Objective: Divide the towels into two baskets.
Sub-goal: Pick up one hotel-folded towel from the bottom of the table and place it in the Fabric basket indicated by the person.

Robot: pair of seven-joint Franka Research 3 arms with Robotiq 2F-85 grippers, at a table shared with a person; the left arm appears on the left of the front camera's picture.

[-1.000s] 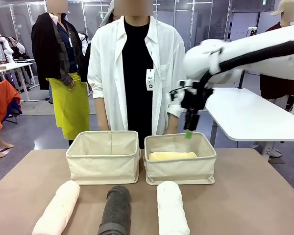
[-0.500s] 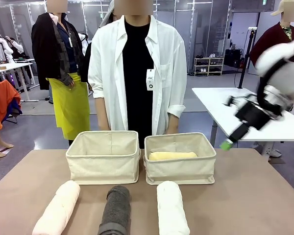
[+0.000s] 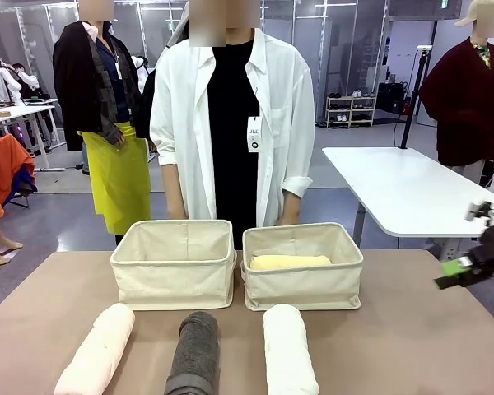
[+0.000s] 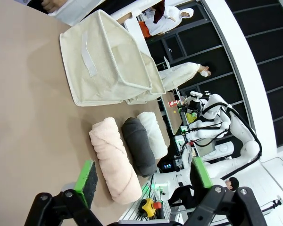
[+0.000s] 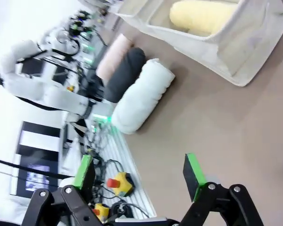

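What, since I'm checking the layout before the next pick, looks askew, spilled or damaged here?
Nothing stands out. The left basket and right basket stand upright side by side; the yellow towel lies inside the right one; the pink towel, grey towel and white towel lie rolled in a row on the table before them.

Left rect. cream-beige canvas bin & right rect. cream-beige canvas bin, approx. 12 o'clock on tabletop: coarse woven cloth, matt, softly creased. Pale yellow terry towel roll in right one: fluffy, matt. Pale pink terry towel roll at 7 o'clock, dark grey terry towel roll at 6, white terry towel roll at 5: looped nap, soft-rough, no sheen. Brown tabletop: smooth, matt. Left gripper: hard black fingers, slight gloss; green pads matt.
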